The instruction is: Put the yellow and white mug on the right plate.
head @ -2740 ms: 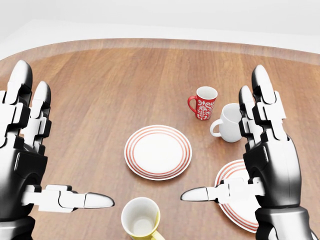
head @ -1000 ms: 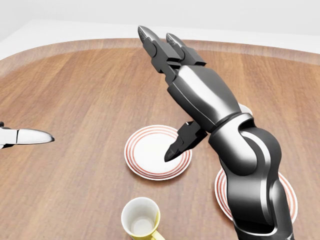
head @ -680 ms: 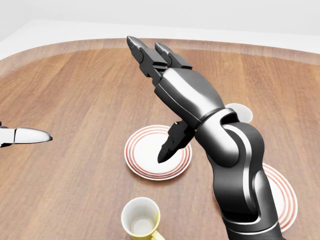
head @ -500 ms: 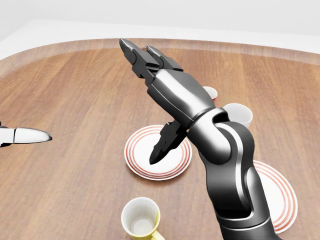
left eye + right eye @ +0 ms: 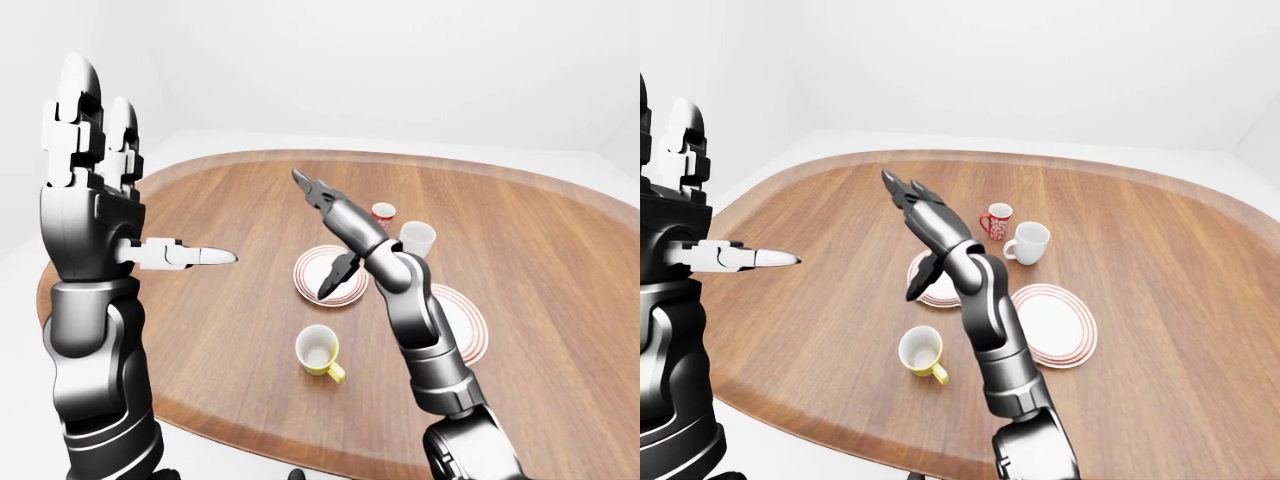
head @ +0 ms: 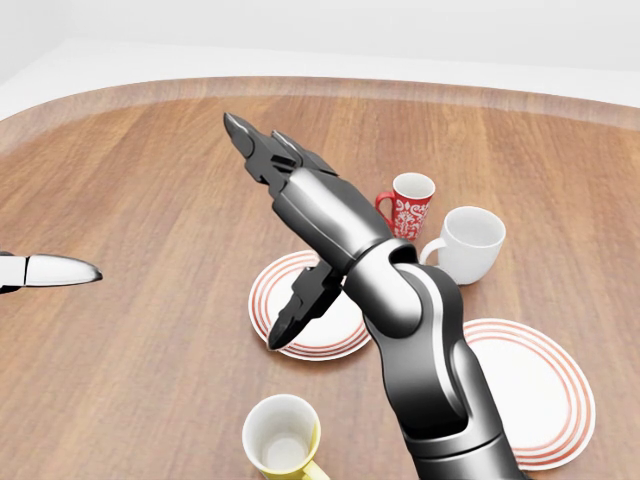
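Observation:
The yellow and white mug (image 6: pixel 282 445) stands upright and empty at the bottom of the head view, its handle towards the lower right. The right plate (image 6: pixel 530 392), white with red rings, lies bare at the lower right. My right hand (image 6: pixel 285 228) is open, fingers stretched to the upper left and thumb hanging over the middle plate (image 6: pixel 322 330), well above the mug and touching nothing. My left hand (image 5: pixel 150 185) is raised at the left of the left-eye view, open and empty, far from the mug. Only its thumb tip (image 6: pixel 55 269) shows in the head view.
A red patterned mug (image 6: pixel 412 205) and a plain white mug (image 6: pixel 468 243) stand side by side above the right plate. The round wooden table (image 6: pixel 150 180) has its curved edge along the top of the head view. My right forearm (image 6: pixel 425 360) crosses between the two plates.
My right arm has swung leftwards and lower, uncovering the red mug, the white mug and the right plate. The left hand and the mugs have not moved.

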Available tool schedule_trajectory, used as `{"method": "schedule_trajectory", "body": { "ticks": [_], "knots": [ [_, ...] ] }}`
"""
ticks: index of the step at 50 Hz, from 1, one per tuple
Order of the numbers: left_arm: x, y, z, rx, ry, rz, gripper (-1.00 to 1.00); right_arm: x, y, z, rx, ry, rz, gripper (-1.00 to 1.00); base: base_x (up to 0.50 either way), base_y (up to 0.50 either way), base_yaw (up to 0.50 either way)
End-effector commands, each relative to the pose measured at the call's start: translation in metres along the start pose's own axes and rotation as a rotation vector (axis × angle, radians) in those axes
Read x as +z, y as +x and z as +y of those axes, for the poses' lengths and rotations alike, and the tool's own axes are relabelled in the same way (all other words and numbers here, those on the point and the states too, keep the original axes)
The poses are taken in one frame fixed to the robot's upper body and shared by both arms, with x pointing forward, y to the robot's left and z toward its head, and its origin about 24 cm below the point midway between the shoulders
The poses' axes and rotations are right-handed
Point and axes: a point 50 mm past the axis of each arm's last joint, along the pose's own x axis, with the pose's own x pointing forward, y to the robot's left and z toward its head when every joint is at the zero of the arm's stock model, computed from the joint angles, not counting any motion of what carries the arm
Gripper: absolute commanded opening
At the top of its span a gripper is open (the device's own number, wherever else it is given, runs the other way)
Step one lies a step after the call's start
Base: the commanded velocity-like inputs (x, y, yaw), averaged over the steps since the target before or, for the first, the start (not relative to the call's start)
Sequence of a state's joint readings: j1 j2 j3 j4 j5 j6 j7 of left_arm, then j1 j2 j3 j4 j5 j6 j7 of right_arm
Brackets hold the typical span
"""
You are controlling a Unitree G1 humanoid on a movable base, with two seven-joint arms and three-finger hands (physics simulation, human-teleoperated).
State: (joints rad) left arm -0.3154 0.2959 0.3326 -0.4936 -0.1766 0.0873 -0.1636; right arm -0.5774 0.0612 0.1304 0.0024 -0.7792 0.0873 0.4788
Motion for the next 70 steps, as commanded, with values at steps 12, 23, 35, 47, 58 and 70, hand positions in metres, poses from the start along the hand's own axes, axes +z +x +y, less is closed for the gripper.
{"method": "schedule_trajectory", "body": {
  "ticks": [12,23,35,47,58,70],
  "knots": [
    [0.003,0.001,0.000,0.000,0.001,-0.015,1.00,-0.024,0.003,0.036,0.050,0.107,0.092,1.00,0.00,0.00,0.00],
    [0.001,0.000,-0.001,-0.002,0.000,-0.005,1.00,-0.021,-0.001,0.042,0.079,0.101,0.087,1.00,0.00,0.00,0.00],
    [0.000,0.000,-0.001,-0.004,0.001,0.000,1.00,-0.010,-0.007,0.050,0.136,0.067,0.063,1.00,0.00,0.00,0.00],
    [0.001,0.000,-0.001,-0.003,0.002,-0.006,1.00,-0.015,-0.010,0.068,0.180,0.091,0.094,1.00,0.00,0.00,0.00],
    [0.001,0.000,-0.001,-0.004,0.002,-0.005,1.00,-0.025,-0.012,0.087,0.207,0.142,0.140,1.00,0.00,0.00,0.00],
    [0.001,0.000,-0.001,-0.006,0.003,-0.006,1.00,-0.037,-0.016,0.101,0.228,0.177,0.191,1.00,0.00,0.00,0.00]
  ]
}}
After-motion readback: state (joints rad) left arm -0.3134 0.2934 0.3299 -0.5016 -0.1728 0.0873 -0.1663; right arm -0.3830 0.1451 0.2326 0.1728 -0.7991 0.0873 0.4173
